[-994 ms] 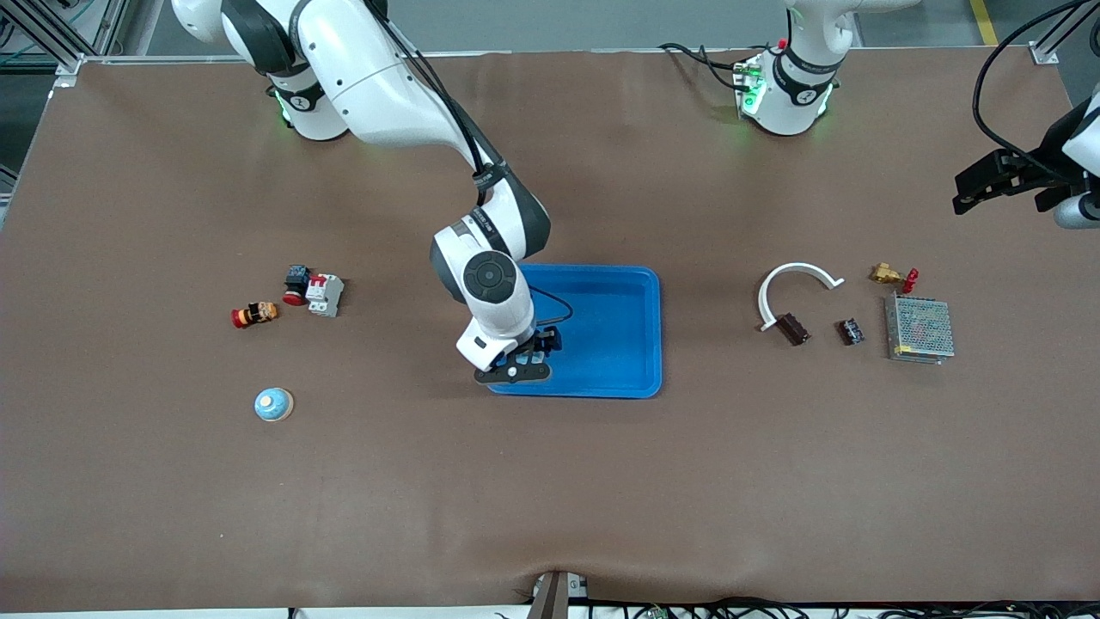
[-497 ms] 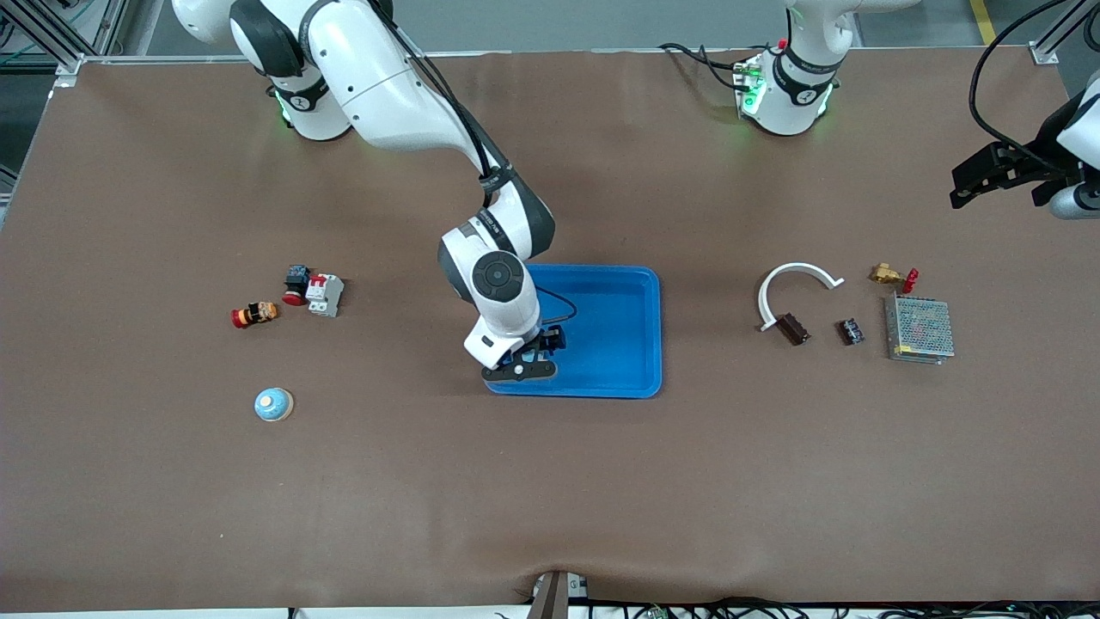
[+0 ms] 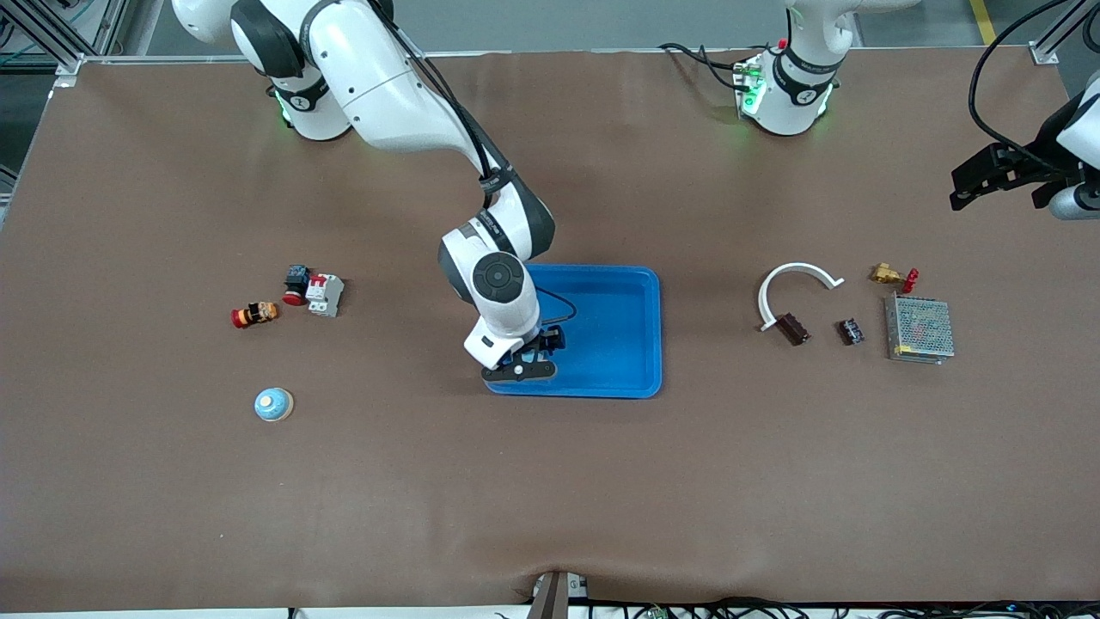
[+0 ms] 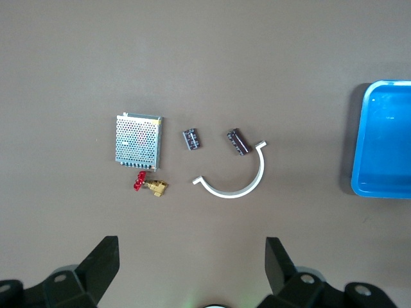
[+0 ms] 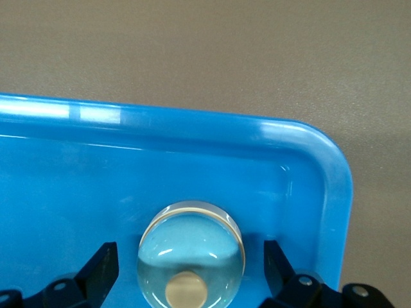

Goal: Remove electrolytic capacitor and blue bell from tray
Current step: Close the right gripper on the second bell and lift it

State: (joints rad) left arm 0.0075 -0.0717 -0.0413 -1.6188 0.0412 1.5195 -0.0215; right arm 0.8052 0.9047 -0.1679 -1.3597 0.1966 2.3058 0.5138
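A pale blue domed bell (image 5: 191, 256) with a beige button sits in a corner of the blue tray (image 3: 640, 389). My right gripper (image 5: 191, 273) is low over it and open, one finger on each side with a gap to the dome. In the front view the right gripper (image 3: 522, 359) hides this bell. Two small dark capacitors (image 3: 793, 328) (image 3: 851, 331) lie toward the left arm's end, also seen in the left wrist view (image 4: 238, 142) (image 4: 191, 139). My left gripper (image 3: 988, 176) hangs open and empty, high over that end (image 4: 191, 263).
A second pale blue bell (image 3: 273, 404) stands on the table toward the right arm's end, near a red-tipped part (image 3: 254, 315) and a small breaker (image 3: 324, 294). A white curved piece (image 3: 795, 284), a brass valve (image 3: 892, 276) and a metal mesh box (image 3: 919, 328) lie by the capacitors.
The right arm shifted slightly over the tray corner a second ago and has since held still. The left gripper drifted a little toward the bases. Both stayed open.
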